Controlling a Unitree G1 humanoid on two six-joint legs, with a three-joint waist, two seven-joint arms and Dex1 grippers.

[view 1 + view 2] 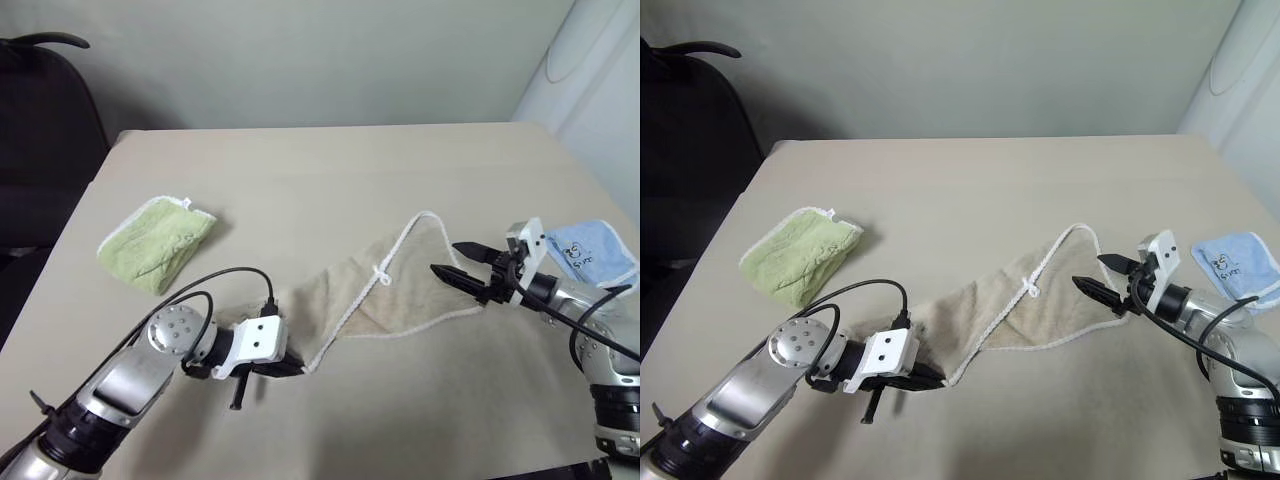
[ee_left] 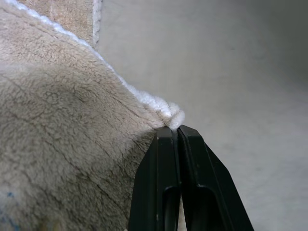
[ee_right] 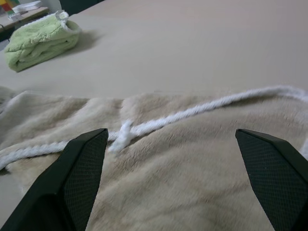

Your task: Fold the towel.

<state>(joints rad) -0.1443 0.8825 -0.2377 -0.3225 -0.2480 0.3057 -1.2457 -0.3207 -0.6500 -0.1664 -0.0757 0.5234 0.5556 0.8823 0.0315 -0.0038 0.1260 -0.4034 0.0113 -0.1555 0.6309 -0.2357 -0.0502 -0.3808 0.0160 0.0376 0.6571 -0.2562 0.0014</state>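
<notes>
1. Left gripper [image 1: 290, 368] is clamped on the towel's [image 1: 390, 300] near corner.
2. Right gripper [image 1: 462, 262] hovers spread wide just beside the towel's far end.
3. Towel lies stretched across the table [image 1: 330, 170].

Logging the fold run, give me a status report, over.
Left gripper shut on towel corner. Right gripper open, over the towel's far end, gripping nothing. Towel lies rumpled and unfolded on table. Green cloth and blue cloth lie apart from the towel.
</notes>
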